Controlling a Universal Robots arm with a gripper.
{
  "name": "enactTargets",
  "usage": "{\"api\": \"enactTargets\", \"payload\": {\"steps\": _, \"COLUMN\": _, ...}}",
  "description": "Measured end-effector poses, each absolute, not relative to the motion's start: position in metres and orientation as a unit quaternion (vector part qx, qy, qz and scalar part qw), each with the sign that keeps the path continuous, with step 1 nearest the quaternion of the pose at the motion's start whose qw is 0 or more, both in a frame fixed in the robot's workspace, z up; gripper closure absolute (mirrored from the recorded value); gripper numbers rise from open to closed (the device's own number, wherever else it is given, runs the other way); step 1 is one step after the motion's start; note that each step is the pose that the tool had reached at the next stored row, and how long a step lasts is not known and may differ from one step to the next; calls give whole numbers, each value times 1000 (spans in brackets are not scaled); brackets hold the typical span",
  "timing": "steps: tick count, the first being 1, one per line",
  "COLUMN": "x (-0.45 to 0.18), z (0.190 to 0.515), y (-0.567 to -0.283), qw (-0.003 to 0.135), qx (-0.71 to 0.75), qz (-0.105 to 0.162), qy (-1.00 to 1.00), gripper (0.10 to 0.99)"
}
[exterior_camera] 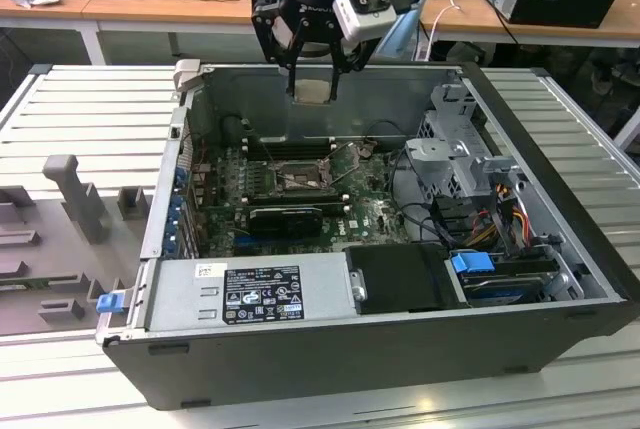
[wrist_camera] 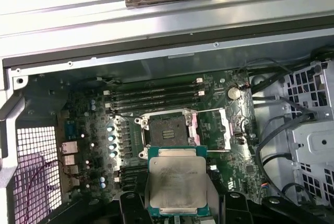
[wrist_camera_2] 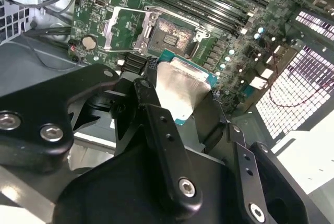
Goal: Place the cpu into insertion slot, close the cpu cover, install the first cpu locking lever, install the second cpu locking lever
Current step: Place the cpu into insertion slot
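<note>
the gripper (exterior_camera: 312, 79), clamped on the cpu (wrist_camera: 177, 182) above the open socket (exterior_camera: 300, 177) at its twelve o'clock in the exterior view, could seat it skewed and damage that socket.

A ribbed metal table (exterior_camera: 80, 99) is carrying an open computer case (exterior_camera: 400, 349) beneath the gripper (exterior_camera: 313, 84); grey fixture blocks (exterior_camera: 75, 194) are sitting right beside it.

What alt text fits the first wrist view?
The gripper holds the cpu, metal top toward the camera, over the motherboard inside an open computer case. Past the cpu, the socket lies bare, with the cpu cover swung open beside it.
</note>
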State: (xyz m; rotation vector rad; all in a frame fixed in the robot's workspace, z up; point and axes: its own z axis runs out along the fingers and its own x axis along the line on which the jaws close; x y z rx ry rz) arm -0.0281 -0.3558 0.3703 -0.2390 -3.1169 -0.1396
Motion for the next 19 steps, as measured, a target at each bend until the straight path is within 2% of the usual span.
{"api": "enactTargets", "payload": {"steps": 19, "x": -28, "z": 370, "y": -356, "qw": 3, "qx": -150, "qz": -45, "qy": -988, "gripper": 561}}
